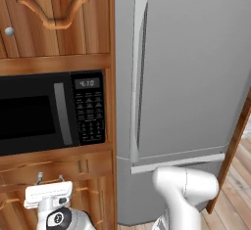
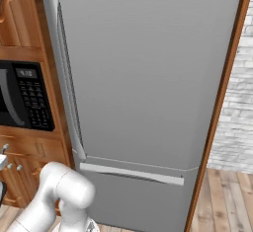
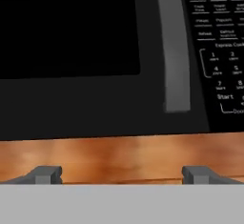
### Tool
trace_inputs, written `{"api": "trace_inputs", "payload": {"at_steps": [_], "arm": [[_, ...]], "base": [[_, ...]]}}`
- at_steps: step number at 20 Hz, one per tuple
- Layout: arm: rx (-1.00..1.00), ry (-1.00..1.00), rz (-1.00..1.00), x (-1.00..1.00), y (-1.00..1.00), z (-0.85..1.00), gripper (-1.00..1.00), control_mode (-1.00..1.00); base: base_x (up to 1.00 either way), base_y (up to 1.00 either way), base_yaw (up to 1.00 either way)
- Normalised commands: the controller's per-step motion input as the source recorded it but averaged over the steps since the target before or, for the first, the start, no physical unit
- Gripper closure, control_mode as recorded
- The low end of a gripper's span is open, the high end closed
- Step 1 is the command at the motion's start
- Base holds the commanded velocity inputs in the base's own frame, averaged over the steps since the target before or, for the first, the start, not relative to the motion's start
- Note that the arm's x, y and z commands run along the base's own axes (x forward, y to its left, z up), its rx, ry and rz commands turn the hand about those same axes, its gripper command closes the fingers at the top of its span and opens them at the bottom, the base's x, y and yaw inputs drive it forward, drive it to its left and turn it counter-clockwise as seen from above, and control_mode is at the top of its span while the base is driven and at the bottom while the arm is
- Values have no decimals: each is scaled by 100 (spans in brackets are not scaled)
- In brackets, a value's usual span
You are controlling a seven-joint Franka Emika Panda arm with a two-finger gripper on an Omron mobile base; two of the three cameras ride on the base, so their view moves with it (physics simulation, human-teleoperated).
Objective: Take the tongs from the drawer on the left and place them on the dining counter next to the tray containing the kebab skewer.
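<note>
My gripper (image 1: 50, 177) is low at the left, pointing at the wooden cabinet front just under a black microwave (image 1: 44, 109). In the hand view the gripper (image 3: 121, 174) is open, its two fingertips (image 3: 46, 174) set wide apart with nothing between them, facing a warm-brown wood band (image 3: 119, 151) below the microwave door. The tongs and the dining counter are out of view.
A tall grey fridge (image 1: 186, 67) stands right of the microwave column, its handle (image 1: 137, 77) running down its left edge. An arched-trim cabinet door (image 1: 54, 13) sits above the microwave. A wooden side panel (image 2: 222, 102), a brick wall (image 2: 239, 102) and plank floor (image 2: 227, 201) lie to the right.
</note>
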Motion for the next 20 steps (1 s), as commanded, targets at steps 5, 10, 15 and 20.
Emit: {"api": "trace_inputs", "payload": {"at_steps": [5, 10, 15, 20], "arm": [[-5, -4, -2, 25, 8, -38, -100, -100], [-1, 0, 0, 19, 19, -41, -100, -100], [-1, -3, 0, 30, 12, -34, -100, -100], [-3, -3, 0, 35, 8, -37, -100, -100]], "base": [[0, 0, 0], [0, 0, 0], [0, 0, 0], [0, 0, 0]]}}
